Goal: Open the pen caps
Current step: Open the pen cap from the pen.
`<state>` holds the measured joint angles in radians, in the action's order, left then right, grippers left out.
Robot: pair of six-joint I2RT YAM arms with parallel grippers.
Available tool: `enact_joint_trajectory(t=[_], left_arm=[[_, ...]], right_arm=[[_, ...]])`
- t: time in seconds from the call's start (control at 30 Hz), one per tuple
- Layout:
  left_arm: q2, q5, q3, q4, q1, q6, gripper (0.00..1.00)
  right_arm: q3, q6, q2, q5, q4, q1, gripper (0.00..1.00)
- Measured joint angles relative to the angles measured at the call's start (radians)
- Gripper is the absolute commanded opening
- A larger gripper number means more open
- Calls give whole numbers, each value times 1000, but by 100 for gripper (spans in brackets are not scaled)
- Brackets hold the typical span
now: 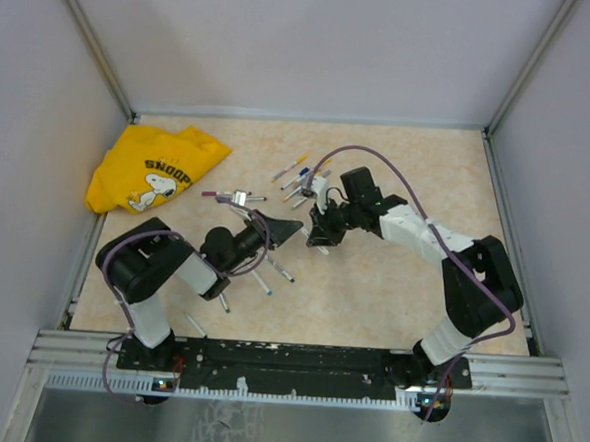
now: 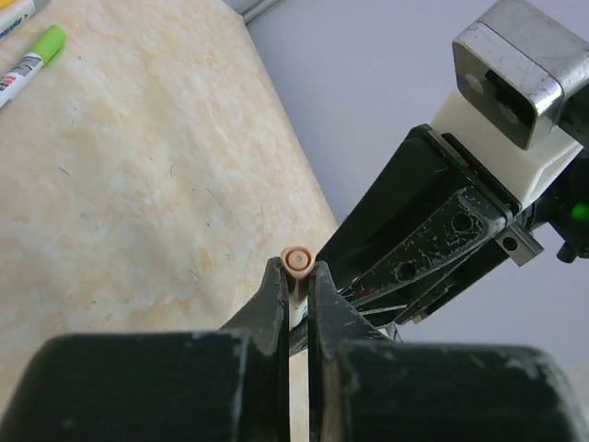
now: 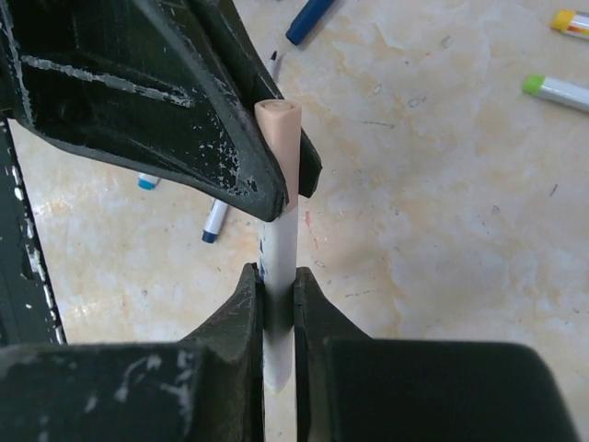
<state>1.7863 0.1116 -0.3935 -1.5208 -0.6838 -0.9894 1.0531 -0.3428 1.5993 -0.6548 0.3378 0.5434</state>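
A pen with a white barrel (image 3: 280, 244) and a peach cap (image 3: 278, 133) is held in the air between both arms, near the table's middle (image 1: 309, 232). My left gripper (image 2: 296, 276) is shut on the cap end, and the cap's round tip (image 2: 296, 260) pokes out past its fingertips. My right gripper (image 3: 279, 285) is shut on the barrel just below. The two grippers sit almost tip to tip. Other capped pens lie on the table: a green cap (image 3: 534, 85), a yellow cap (image 3: 563, 18) and a blue one (image 3: 308, 18).
A cluster of pens (image 1: 298, 179) lies behind the grippers, and more pens (image 1: 272, 275) lie beside the left arm. A yellow Snoopy shirt (image 1: 153, 169) is crumpled at the back left. Grey walls enclose the table on three sides.
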Motion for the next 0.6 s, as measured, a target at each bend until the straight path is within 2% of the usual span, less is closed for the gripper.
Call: enact_joint_trajectory(t=[0.13, 0.3, 0.47, 0.6], left_arm=[[-38, 3, 39, 1, 22, 14, 0], [-159, 51, 144, -2, 98, 17, 0], [-288, -73, 249, -4, 262, 25, 0], [-386, -119, 314, -4, 319, 25, 0]], right_arm=[[0, -4, 0, -17, -3, 12, 0], [6, -6, 2, -40, -84, 63, 0], [14, -27, 20, -24, -17, 101, 0], [14, -32, 44, -16, 9, 134, 0]])
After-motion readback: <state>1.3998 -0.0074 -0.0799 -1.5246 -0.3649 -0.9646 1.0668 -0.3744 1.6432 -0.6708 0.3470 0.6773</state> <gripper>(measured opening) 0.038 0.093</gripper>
